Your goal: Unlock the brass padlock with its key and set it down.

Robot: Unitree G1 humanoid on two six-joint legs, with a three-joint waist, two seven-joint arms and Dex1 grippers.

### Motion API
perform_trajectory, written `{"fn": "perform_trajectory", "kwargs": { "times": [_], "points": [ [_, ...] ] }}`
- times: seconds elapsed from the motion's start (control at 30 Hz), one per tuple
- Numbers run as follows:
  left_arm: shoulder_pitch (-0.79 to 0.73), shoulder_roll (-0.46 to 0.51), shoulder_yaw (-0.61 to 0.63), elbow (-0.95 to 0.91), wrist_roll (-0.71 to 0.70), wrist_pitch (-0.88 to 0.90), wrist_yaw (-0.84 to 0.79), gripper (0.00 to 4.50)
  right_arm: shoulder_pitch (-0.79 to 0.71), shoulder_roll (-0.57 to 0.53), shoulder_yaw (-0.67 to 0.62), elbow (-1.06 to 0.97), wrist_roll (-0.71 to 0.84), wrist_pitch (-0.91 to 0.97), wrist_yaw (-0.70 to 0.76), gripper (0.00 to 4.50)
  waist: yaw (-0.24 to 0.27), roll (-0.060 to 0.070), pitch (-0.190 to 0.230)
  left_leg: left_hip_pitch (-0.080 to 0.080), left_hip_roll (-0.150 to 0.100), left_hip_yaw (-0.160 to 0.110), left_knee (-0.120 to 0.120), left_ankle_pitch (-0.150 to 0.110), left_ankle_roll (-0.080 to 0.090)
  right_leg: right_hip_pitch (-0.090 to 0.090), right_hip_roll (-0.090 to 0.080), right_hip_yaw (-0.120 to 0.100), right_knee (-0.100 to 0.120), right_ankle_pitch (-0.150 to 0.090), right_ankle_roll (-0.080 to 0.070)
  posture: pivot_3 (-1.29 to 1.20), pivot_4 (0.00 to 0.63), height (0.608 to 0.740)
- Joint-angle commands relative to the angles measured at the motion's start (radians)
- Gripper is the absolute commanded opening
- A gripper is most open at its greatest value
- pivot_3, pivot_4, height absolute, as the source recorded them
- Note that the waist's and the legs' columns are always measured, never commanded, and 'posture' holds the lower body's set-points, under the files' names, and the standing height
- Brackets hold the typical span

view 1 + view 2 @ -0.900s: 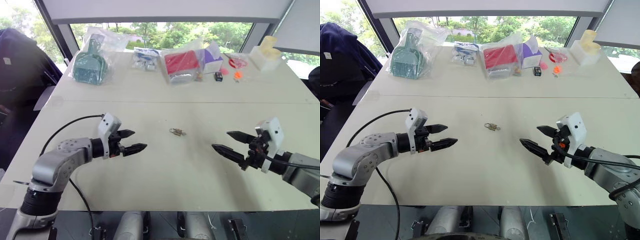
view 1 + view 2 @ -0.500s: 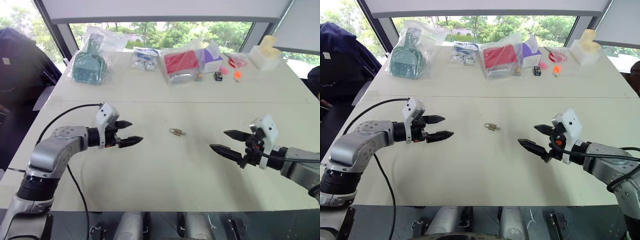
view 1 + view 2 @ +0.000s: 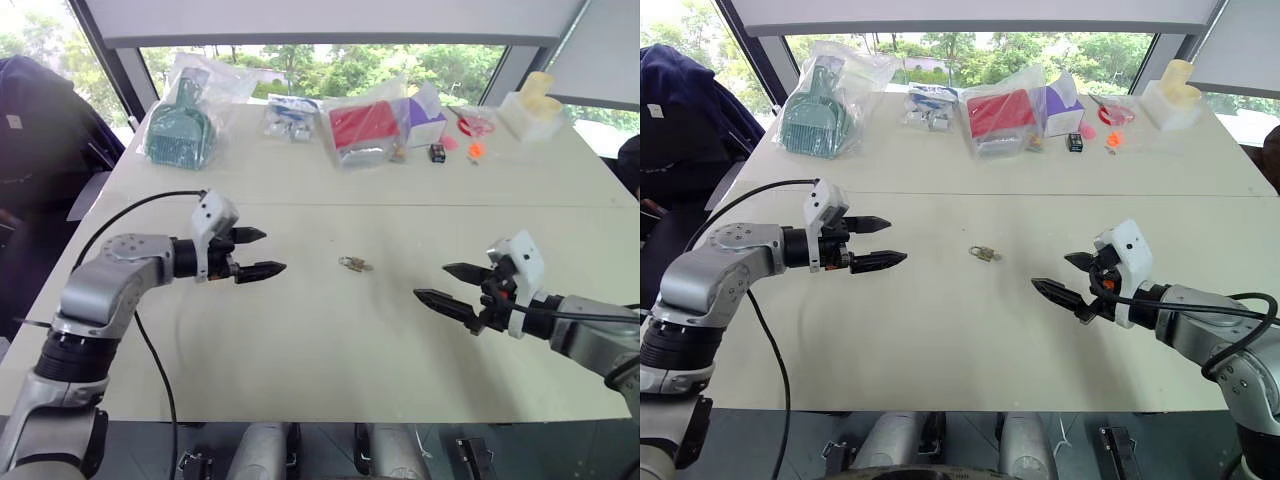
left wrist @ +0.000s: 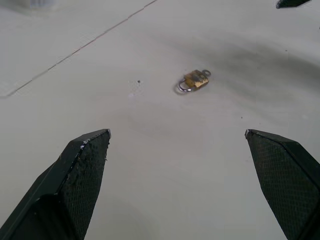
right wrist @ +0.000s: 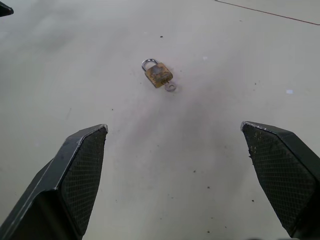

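Observation:
The brass padlock [image 3: 352, 264] lies flat in the middle of the white table [image 3: 330, 350], its thin silvery shackle shut. The key [image 5: 171, 87] is a tiny silvery piece at the bottom of the padlock [image 5: 159, 74], seemingly stuck in it. My left gripper [image 3: 268, 252] hovers open to the left of the padlock, pointing at it and holding nothing. On the padlock's right, my right gripper [image 3: 430, 280] also hovers open and holds nothing. In the left wrist view the padlock [image 4: 194, 80] sits well ahead of the open fingers [image 4: 85, 170].
Along the table's far edge stand a green item in a clear bag [image 3: 180, 125], a red pack in plastic [image 3: 362, 128], a purple box [image 3: 425, 118], a small black box [image 3: 437, 152] and a white object [image 3: 530, 105]. A seam [image 3: 400, 205] crosses the table beyond the padlock.
My left gripper has risen a little and turned slightly. The right gripper has edged slightly left. The padlock has not moved.

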Motion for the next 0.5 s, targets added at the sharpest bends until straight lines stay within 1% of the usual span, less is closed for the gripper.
{"fn": "perform_trajectory", "kwargs": {
  "times": [0.03, 0.1, 0.17, 0.23, 0.3, 0.33, 0.4, 0.5],
  "points": [
    [-0.088, 0.018, -0.065, 0.065, 0.065, -0.107, -0.105, 4.5, -0.047, 0.025, 0.022, -0.028, 0.023, 0.023, -0.039, 4.47, 0.001, 0.0, 0.0, 0.0, 0.0, 0.0, 0.0, 0.0, 0.0, 0.0, 0.0, 0.0, 0.0, 0.0, 0.0, 0.0, 0.15, 0.74],
    [-0.186, 0.01, -0.142, 0.171, 0.138, -0.221, -0.208, 4.5, -0.065, 0.05, 0.045, -0.042, 0.022, 0.037, -0.071, 4.47, 0.004, 0.0, 0.0, 0.0, 0.0, 0.0, 0.0, 0.0, 0.0, 0.0, 0.001, -0.001, 0.0, 0.0, 0.0, 0.0, 0.15, 0.74],
    [-0.289, -0.023, -0.206, 0.301, 0.203, -0.341, -0.294, 4.5, -0.063, 0.067, 0.056, -0.065, 0.018, 0.045, -0.098, 4.47, 0.007, 0.0, 0.0, -0.001, 0.0, -0.001, 0.002, 0.0, 0.0, 0.0, 0.002, -0.002, 0.0, 0.0, 0.0, 0.0, 0.15, 0.74],
    [-0.434, -0.117, -0.268, 0.5, 0.269, -0.469, -0.359, 4.5, -0.035, 0.082, 0.047, -0.093, 0.019, 0.046, -0.12, 4.47, 0.02, 0.0, 0.0, -0.001, 0.0, 0.0, 0.003, 0.0, 0.001, 0.001, 0.002, -0.002, 0.0, 0.0, 0.0, 0.0, 0.15, 0.74],
    [-0.574, -0.237, -0.317, 0.73, 0.335, -0.59, -0.406, 4.5, -0.003, 0.096, 0.041, -0.116, 0.01, 0.041, -0.143, 4.47, 0.031, 0.0, 0.0, -0.003, 0.0, 0.001, 0.005, -0.001, 0.003, 0.0, 0.003, -0.002, -0.001, 0.0, 0.0, 0.0, 0.15, 0.74],
    [-0.613, -0.27, -0.325, 0.811, 0.357, -0.636, -0.426, 4.5, 0.003, 0.103, 0.043, -0.124, 0.006, 0.041, -0.155, 4.47, 0.035, -0.001, 0.0, -0.003, -0.002, 0.0, 0.005, -0.002, 0.004, 0.002, 0.003, -0.002, 0.0, 0.0, 0.0, 0.0, 0.15, 0.74],
    [-0.686, -0.355, -0.358, 0.974, 0.417, -0.741, -0.457, 4.5, 0.025, 0.112, 0.04, -0.139, -0.004, 0.037, -0.174, 4.47, 0.026, -0.001, 0.0, -0.004, -0.002, 0.003, 0.007, -0.004, 0.008, 0.001, 0.002, -0.001, -0.002, 0.0, 0.0, 0.0, 0.15, 0.74],
    [-0.778, -0.504, -0.416, 1.215, 0.533, -0.887, -0.437, 4.5, 0.063, 0.142, 0.033, -0.177, -0.019, 0.031, -0.233, 4.47, 0.025, -0.001, 0.001, -0.004, -0.003, 0.006, 0.007, -0.006, 0.012, 0.001, 0.002, 0.0, -0.002, 0.0, 0.001, 0.0, 0.15, 0.74]
  ]
}}
